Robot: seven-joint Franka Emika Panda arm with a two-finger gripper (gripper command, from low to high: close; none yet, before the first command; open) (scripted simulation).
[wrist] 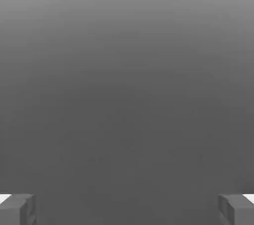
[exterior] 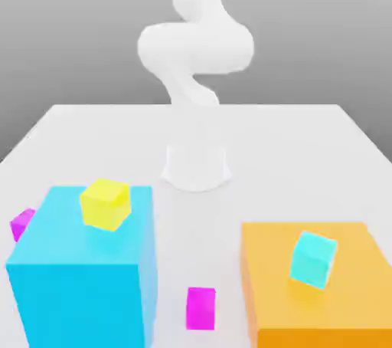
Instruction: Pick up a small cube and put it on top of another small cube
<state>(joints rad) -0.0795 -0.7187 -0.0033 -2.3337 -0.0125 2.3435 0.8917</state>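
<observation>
Between big blocks [exterior: 84, 270], small cube [exterior: 200, 308], unobstructed

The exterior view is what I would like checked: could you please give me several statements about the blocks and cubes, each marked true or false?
1. The yellow cube sits on the big blue block. True.
2. The pale cyan cube lies on the table between the two big blocks. False: it sits on the big orange block.
3. One small magenta cube lies on the table between the big blue block and the big orange block. True.
4. The two small magenta cubes are stacked. False: they lie apart; the other small magenta cube is by the blue block, on the exterior view's left.
5. The claw is shut on a cube. False: in the hand view its fingers stand wide apart with nothing between them.
</observation>
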